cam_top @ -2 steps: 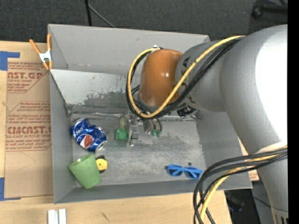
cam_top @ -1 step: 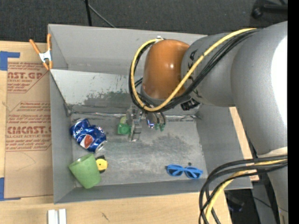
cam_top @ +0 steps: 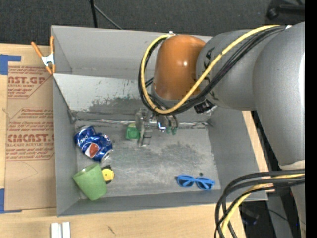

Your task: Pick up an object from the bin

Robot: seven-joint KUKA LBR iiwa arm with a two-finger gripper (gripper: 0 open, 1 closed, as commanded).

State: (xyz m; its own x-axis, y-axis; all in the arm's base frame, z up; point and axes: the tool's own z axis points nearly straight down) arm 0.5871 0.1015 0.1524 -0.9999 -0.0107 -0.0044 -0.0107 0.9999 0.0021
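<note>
My gripper [cam_top: 157, 129] hangs low over the back middle of the bin, under the arm's orange cover. Its fingers stand apart, open, with bare bin floor between them. A small green block [cam_top: 132, 132] lies just left of the left finger [cam_top: 143, 131], close to it or touching it; I cannot tell which. Further left, a crushed blue soda can [cam_top: 93, 144] rests on the floor by the left wall.
A light green cup [cam_top: 90, 183] lies tipped in the front left corner with a small yellow toy [cam_top: 107, 174] beside it. Blue sunglasses [cam_top: 195, 182] lie near the front wall at the right. The arm and its cables cover the bin's back right.
</note>
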